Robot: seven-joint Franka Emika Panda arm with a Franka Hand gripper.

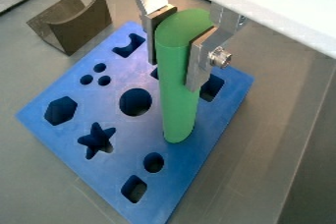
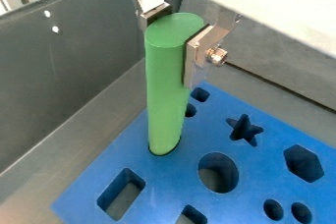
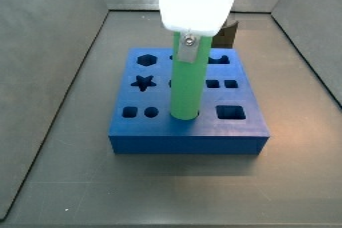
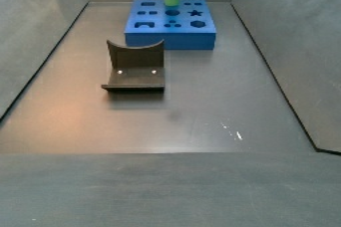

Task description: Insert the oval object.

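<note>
Left to right in a side view: star cutout (image 3: 146, 60) on the blue block (image 3: 187, 137), then the green oval peg (image 3: 189, 84) standing upright near the block's middle, square cutout (image 3: 231, 114) to its right. Gripper (image 3: 191, 42) sits directly above the peg, fingers (image 1: 198, 56) clamped on its upper end, one flat plate each side, so the peg hangs vertical for a straight drop. Lower tip looks to be at the block's top face, over or just entering a hole; can't tell how deep. The dark curved block (image 4: 134, 69) lies on the counter (image 4: 200, 112), well apart from the blue block, out of the way.
</note>
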